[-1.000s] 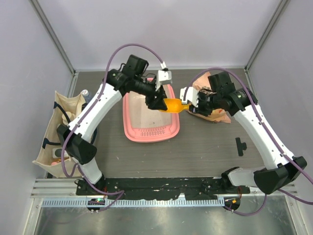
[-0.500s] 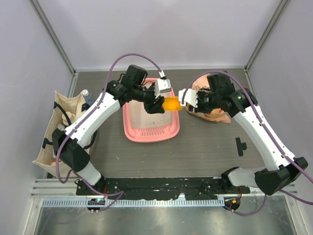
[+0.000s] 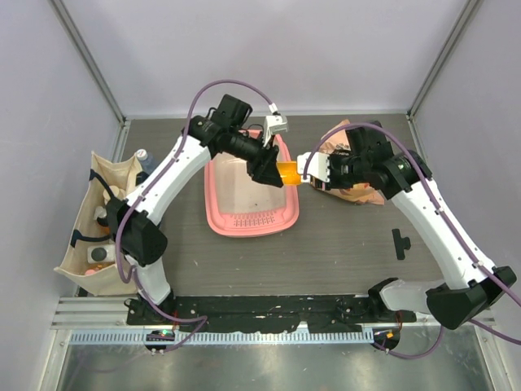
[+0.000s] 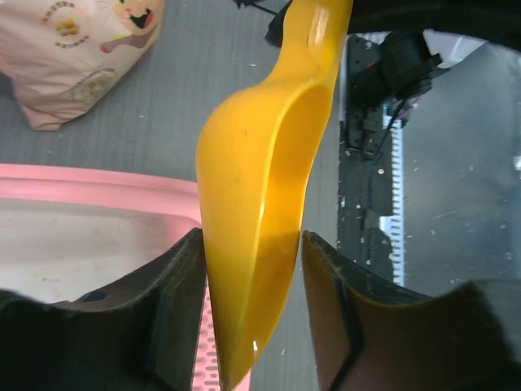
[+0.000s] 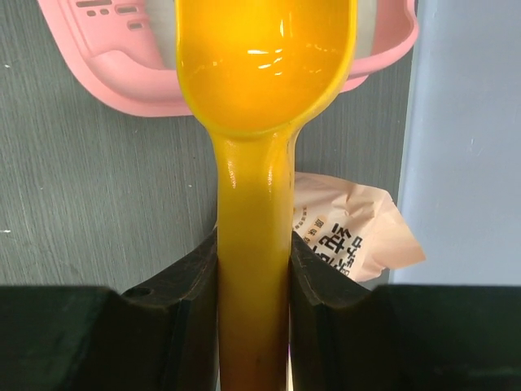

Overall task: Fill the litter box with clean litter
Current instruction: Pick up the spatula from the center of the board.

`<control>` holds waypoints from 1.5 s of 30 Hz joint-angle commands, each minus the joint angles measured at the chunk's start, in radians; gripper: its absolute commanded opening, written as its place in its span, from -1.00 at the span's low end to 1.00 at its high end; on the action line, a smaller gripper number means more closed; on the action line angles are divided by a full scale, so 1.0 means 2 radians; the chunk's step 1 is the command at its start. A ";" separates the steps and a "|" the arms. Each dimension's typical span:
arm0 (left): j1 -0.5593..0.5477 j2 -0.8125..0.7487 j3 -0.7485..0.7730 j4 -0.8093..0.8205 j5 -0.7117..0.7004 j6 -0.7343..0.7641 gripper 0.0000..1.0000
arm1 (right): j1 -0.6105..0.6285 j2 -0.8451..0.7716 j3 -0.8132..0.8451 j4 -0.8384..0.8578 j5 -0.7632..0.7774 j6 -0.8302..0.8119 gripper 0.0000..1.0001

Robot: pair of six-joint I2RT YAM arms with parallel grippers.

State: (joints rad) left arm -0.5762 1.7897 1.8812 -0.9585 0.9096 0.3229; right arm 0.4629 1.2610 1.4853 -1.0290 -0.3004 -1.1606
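Note:
The pink litter box (image 3: pixel 211 195) lies mid-table, its grille strip (image 3: pixel 259 220) at the near end and its whitish floor bare. No pile of clean litter shows. A yellow-orange scoop (image 3: pixel 287 173) hangs over the box's right rim, held by its handle. My left gripper (image 3: pixel 269 169) is part open around the scoop's bowl (image 4: pixel 256 179). My right gripper (image 3: pixel 314 172) is shut on its handle (image 5: pixel 252 244). The bowl (image 5: pixel 264 65) looks empty. The pink rim shows under it in the left wrist view (image 4: pixel 98 183) and the right wrist view (image 5: pixel 122 91).
A peach litter bag (image 3: pixel 358 191) with a cartoon cat lies right of the box, under my right arm; it also shows in the left wrist view (image 4: pixel 73 57) and right wrist view (image 5: pixel 350 236). A beige tote bag (image 3: pixel 102 220) stands at the left edge. A small black part (image 3: pixel 400 243) lies at the right.
My left arm has swung its elbow back and up while keeping its fingers loosely around the scoop's bowl. The scoop and my right gripper have stayed almost in place.

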 commanded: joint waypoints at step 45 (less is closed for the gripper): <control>0.043 -0.111 -0.252 0.476 -0.066 -0.460 -1.00 | -0.225 -0.008 -0.088 0.441 -0.297 0.724 0.89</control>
State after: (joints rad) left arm -0.4984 1.5692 1.3880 -0.2096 0.7422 -0.3717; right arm 0.0132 1.3632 1.3979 -0.5053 -1.0241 0.1078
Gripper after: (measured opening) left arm 0.164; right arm 0.931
